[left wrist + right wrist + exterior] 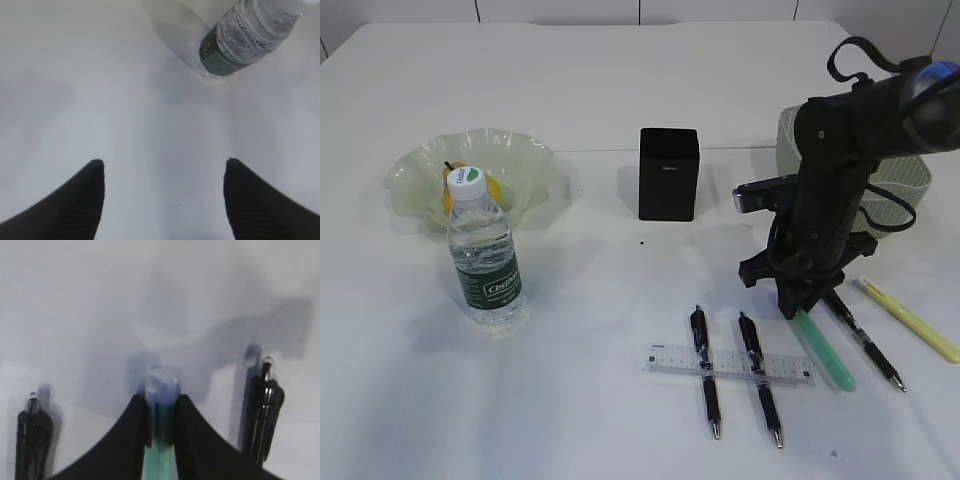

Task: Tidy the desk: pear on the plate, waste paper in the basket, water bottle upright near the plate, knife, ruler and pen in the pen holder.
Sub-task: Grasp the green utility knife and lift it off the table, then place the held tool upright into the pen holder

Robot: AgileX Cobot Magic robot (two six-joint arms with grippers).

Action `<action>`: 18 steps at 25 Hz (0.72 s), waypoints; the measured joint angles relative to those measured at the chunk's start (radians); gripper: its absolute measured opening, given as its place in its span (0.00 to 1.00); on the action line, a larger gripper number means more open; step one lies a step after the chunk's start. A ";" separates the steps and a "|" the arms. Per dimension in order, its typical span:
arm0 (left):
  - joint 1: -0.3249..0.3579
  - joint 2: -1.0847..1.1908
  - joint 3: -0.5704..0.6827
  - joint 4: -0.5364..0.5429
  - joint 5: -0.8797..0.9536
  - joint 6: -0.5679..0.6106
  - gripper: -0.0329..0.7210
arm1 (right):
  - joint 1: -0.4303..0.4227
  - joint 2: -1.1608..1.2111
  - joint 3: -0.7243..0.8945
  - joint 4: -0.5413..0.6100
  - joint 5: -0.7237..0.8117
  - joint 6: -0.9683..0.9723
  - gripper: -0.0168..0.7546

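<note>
Left gripper (164, 200) gapes above bare surface (75, 75); right gripper (161, 410) clamps green knife (161, 440).

The upright water bottle (484, 255) stands before the plate (525, 170). Only the exterior view shows the ruler (730, 364) and pen holder (668, 173); the right wrist view shows the clamp.

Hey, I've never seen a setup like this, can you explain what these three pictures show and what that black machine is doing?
It is a robot with two arms, each ending in a two-fingered hand. The wide picture looks at the table from the front; the other two come from cameras on the wrists. On the table stand a water bottle, a green plate with a pear, and a black pen holder. A clear ruler lies under two black pens; a basket sits behind the arm. The right hand is closed on a green knife. The left hand is open, holding nothing, near the bottle.
</note>
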 joint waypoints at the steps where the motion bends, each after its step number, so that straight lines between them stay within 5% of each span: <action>1: 0.000 0.000 0.000 0.000 0.000 0.000 0.74 | 0.001 -0.002 0.000 -0.002 0.002 0.000 0.18; 18: 0.000 0.000 0.000 0.000 0.011 0.000 0.74 | 0.001 -0.084 -0.236 0.027 0.071 0.000 0.18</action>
